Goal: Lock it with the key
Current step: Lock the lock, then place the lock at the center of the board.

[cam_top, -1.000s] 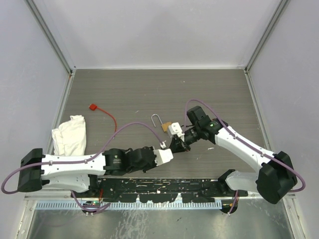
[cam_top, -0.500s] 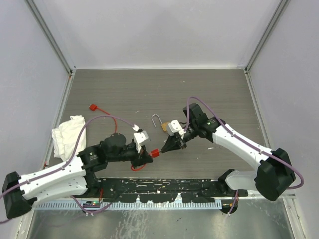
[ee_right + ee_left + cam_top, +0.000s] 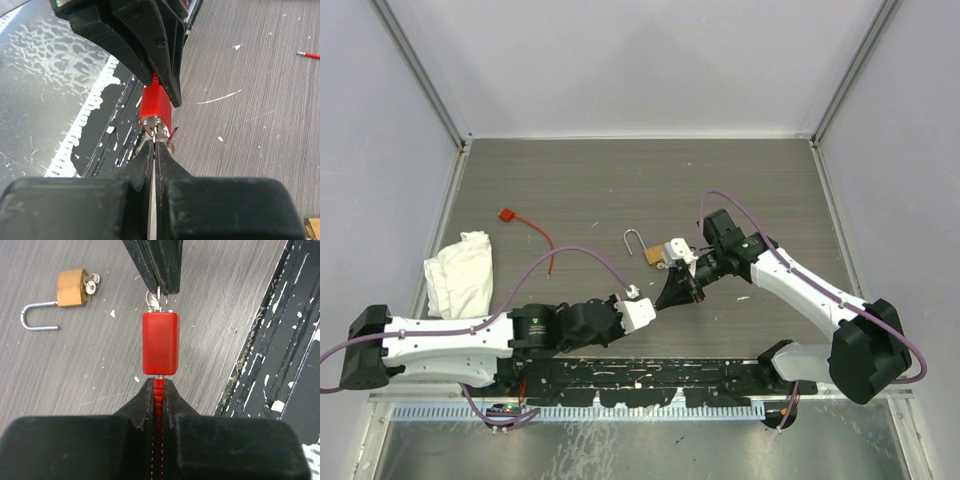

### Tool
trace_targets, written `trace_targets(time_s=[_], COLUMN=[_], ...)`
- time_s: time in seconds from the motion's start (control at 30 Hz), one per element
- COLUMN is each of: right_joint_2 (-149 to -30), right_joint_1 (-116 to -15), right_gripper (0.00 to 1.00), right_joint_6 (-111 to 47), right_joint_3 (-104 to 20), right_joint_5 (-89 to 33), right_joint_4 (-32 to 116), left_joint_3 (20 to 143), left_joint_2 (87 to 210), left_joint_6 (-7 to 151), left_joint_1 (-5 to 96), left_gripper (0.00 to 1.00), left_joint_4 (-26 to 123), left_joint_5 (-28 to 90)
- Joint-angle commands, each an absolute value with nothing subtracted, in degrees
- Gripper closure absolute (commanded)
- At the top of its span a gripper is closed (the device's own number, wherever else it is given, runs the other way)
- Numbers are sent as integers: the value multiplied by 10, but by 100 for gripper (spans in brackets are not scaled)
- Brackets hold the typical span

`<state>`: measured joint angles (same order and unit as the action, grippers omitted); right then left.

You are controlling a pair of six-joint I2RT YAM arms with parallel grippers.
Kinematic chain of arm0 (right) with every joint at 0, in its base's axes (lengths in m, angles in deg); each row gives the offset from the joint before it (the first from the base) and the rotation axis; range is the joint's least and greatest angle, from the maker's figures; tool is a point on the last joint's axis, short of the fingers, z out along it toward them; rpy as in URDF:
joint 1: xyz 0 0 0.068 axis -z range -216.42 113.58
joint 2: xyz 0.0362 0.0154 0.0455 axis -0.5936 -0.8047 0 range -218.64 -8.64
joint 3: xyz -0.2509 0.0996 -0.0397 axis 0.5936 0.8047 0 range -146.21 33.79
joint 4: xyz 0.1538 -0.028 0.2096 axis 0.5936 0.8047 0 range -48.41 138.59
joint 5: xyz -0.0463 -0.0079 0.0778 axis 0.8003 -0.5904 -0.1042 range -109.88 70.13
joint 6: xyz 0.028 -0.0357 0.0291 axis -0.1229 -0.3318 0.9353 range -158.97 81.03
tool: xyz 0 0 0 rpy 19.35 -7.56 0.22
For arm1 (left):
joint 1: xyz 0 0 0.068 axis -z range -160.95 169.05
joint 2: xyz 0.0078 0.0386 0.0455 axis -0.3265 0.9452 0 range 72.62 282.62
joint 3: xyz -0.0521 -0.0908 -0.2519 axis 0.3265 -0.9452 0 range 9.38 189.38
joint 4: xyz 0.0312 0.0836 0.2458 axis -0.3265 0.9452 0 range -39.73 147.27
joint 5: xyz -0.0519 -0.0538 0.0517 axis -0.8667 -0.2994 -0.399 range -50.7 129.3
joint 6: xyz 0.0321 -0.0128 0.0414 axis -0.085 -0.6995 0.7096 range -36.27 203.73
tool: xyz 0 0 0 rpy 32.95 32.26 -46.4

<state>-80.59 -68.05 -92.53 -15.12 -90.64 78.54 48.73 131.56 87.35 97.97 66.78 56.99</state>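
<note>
Near the table [image 3: 570,180] edge, the left gripper [image 3: 159,386] pinches the cable [image 3: 158,407] of the red lock [image 3: 160,342] to steady it while the right gripper [image 3: 154,146], clamped on the key [image 3: 151,301], holds it at the keyhole [image 3: 156,128].

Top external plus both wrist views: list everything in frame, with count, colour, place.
red lock: 1, red, between the two hands
key: 1 seen, silver, at the red lock's far end
padlock: 1, brass, shackle open, mid-table, small keys at its base
second cable lock: 1, red, left of the padlock
cloth: 1, white, left side of the table
table: 1, grey wood grain
left hand: 1, black, shut on the red lock's stem
right hand: 1, black, shut on the key
</note>
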Motion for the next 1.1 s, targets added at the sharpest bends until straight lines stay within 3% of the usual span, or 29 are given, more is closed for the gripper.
trace_targets(time_s=[0.0, 0.1, 0.27, 0.33, 0.5, 0.63, 0.83, 1.07], right_joint_2=[-795, -796, -792, -786, -784, -784, -788, -793], right_joint_1=[-650, -650, -650, -650, -649, -627, -580, -484], right_gripper=[99, 99, 99, 99, 99, 99, 99, 98], right_joint_6=[-906, -899, -900, -901, -905, -901, -865, -546], right_joint_3=[-157, -156, -158, -155, -155, -157, -162, -127], right_joint_5=[-925, -916, -914, -910, -889, -875, -856, -793], right_joint_4=[811, 805, 805, 804, 803, 803, 788, 533], left_joint_3=[446, 420, 364, 354, 395, 400, 361, 392], left_joint_2=[1248, 1196, 1130, 1128, 1150, 1154, 1198, 1336], left_joint_6=[903, 874, 743, 708, 758, 771, 653, 449], left_joint_1=[981, 970, 828, 789, 786, 787, 775, 622], left_gripper=[100, 100, 100, 100, 100, 100, 100, 100], left_joint_4=[643, 625, 546, 536, 635, 622, 470, 259], left_joint_5=[609, 560, 231, 169, 260, 293, 299, 252])
